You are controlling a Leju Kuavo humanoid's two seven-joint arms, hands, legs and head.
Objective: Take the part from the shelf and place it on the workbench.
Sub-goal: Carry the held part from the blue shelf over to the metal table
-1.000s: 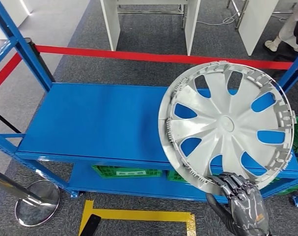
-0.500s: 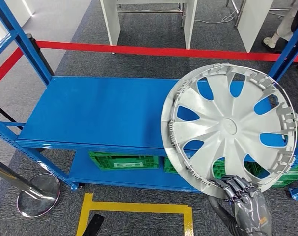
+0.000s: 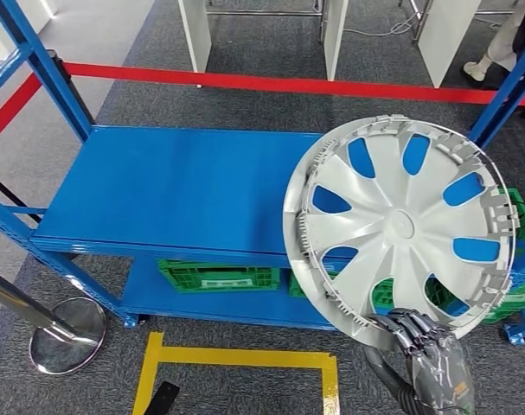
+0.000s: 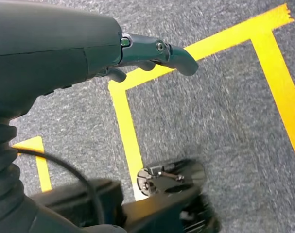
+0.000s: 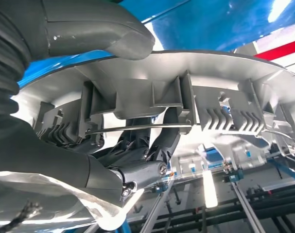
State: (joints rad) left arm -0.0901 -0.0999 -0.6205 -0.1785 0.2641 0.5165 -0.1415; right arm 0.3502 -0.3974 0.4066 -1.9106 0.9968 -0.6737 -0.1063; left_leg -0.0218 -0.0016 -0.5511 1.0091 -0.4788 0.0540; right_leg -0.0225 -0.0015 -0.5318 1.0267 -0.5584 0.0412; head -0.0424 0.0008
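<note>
One part, a silver wheel cover point(image 3: 403, 226) with spoke-shaped cut-outs, is held up tilted in front of the blue shelf point(image 3: 175, 186), off its top board and overlapping the shelf's right end in the head view. The right robot hand point(image 3: 436, 363) grips it by the rim nearest the robot, thumb on one face and darker fingers point(image 5: 146, 165) hooked behind the ribbed clips. Green crates point(image 3: 217, 277) sit on the shelf's lower board, and yellow floor tape point(image 3: 240, 356) marks the carpet just in front of the shelf. The left robot hand point(image 4: 153, 51) hangs over that tape, holding nothing, fingers loosely extended. By my judgement the pick is done and the carry is in hand; the next move calls for turning away from the shelf toward a tabletop, keeping the single-rim grip steady so the wide cover neither swings nor clips the shelf's upright.
</note>
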